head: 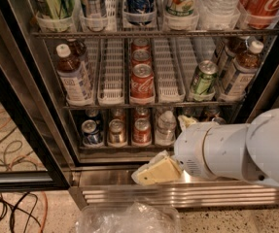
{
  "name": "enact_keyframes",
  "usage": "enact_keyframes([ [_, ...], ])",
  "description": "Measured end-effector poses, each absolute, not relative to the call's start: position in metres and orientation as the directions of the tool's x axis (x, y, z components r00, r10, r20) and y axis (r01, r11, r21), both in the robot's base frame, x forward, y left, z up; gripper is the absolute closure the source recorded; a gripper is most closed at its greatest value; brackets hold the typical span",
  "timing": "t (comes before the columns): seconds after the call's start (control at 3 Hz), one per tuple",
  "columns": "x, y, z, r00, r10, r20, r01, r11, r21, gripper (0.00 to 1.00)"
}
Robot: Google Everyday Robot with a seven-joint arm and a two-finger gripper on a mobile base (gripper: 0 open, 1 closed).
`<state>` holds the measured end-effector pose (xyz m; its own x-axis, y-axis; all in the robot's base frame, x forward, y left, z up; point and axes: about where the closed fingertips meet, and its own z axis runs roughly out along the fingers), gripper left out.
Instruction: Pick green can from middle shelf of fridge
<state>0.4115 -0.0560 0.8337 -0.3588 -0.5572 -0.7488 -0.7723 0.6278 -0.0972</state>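
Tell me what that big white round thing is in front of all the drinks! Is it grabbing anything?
That big white thing is a robot's arm. There is just one picture, taken by a camera looking down past the arm into a drinks fridge. The tan piece at the arm's tip is its gripper, the part that grabs things. Right now it hangs low, in front of the fridge's metal base, and I can see nothing in it.

The robot wants the green can. It stands on the middle shelf, toward the right, next to a brown bottle. Red cola cans line up in the middle of that shelf. The gripper is below the green can and off to its left, not touching it.
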Motion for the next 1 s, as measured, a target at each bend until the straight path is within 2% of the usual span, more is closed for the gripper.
enact_keyframes([
  [0.33, 0.408, -0.051, 0.832, -0.340, -0.587, -0.735, -0.793, 0.599, -0.110, 0.00],
  [0.67, 0.412, -0.061, 0.825, -0.331, -0.558, -0.761, -0.768, 0.628, -0.127, 0.00],
  [1.0, 0.412, -0.069, 0.816, -0.331, -0.496, -0.803, -0.680, 0.715, -0.161, 0.00],
])
